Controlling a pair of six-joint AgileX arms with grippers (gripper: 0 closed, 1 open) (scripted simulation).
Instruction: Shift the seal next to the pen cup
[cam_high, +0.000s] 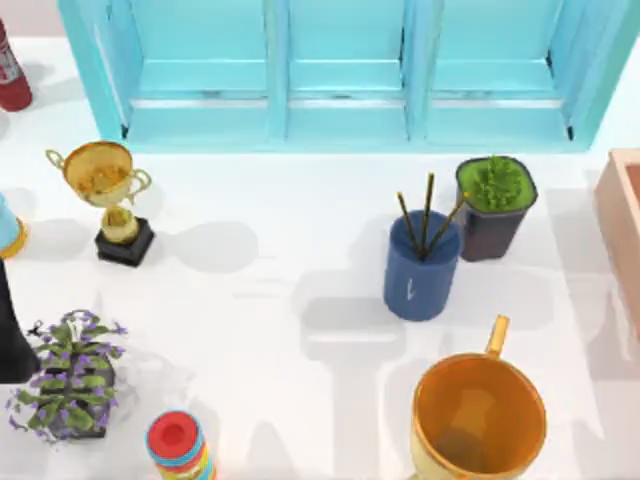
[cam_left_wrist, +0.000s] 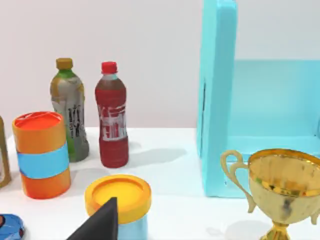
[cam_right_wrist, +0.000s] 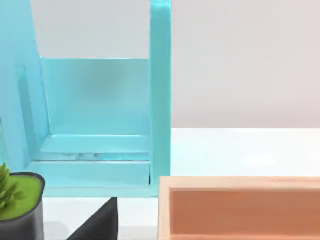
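Here, the left gripper (cam_left_wrist: 102, 221) shows as a dark wedge, with a yellow-lidded jar (cam_left_wrist: 119, 199) just beyond it. A trophy (cam_left_wrist: 284, 186) stands close ahead to one side, and an orange can (cam_left_wrist: 41, 154) and two bottles (cam_left_wrist: 112, 115) stand farther ahead. Open or closed, I cannot tell. The right gripper (cam_right_wrist: 101, 220) is another dark wedge, its grip equally unclear. A plant pot (cam_right_wrist: 19, 210) and a wooden box (cam_right_wrist: 240, 206) stand just ahead of it, with the shelf (cam_right_wrist: 160, 95) behind them. From above, the pen cup (cam_high: 422, 270) stands right of the table's centre, just beside the plant pot and near the mug (cam_high: 478, 415).
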